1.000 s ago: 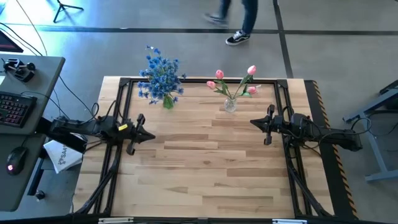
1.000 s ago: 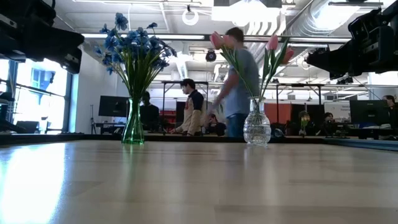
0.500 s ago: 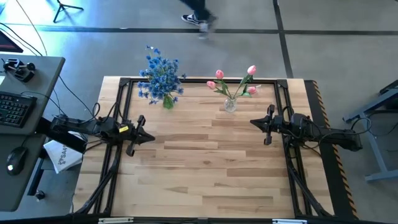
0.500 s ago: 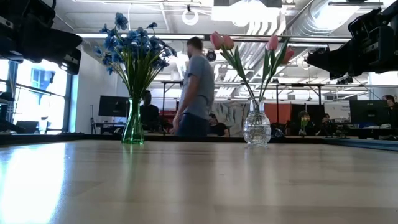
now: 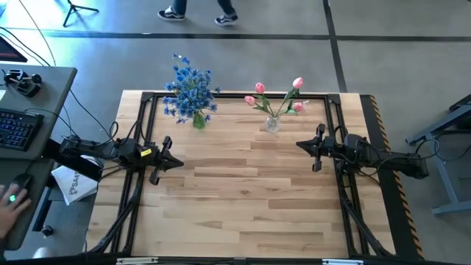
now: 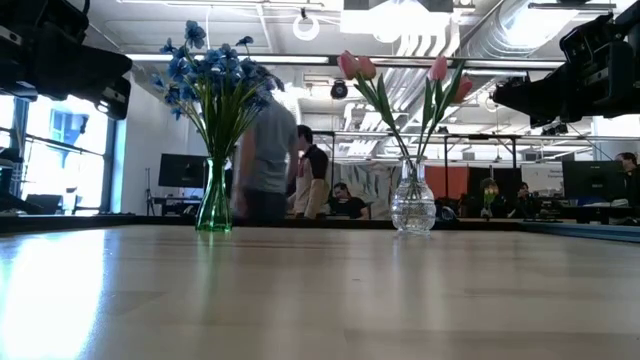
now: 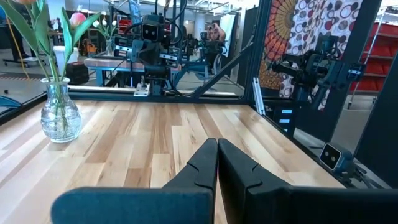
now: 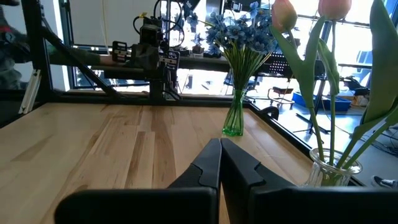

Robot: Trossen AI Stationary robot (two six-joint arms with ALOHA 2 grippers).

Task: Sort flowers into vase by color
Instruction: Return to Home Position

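The blue flowers (image 5: pixel 190 87) stand with their stems in a green glass vase (image 6: pixel 214 198) near the table's far edge, left of centre. The pink tulips (image 5: pixel 276 97) stand in a clear glass vase (image 6: pixel 412 203) to their right, also seen in the left wrist view (image 7: pixel 60 112). My left gripper (image 5: pixel 173 164) hovers shut at the table's left side, holding nothing. My right gripper (image 5: pixel 302 145) hovers shut at the right side, empty, pointing toward the table's left; the blue bunch (image 8: pixel 239 34) and the tulips' stems (image 8: pixel 333 81) show ahead of it.
A black frame (image 5: pixel 235 96) runs along the table's far and side edges. The wooden table top (image 5: pixel 243 191) between the arms is bare. A desk with a keyboard (image 5: pixel 16 126) and a hand on a mouse (image 5: pixel 10 199) stand left of the table. A person walks behind the table (image 6: pixel 262 150).
Neither arm nor the flowers have moved. A person has walked past behind the table's far edge toward the left. A hand has come onto the mouse at the desk.
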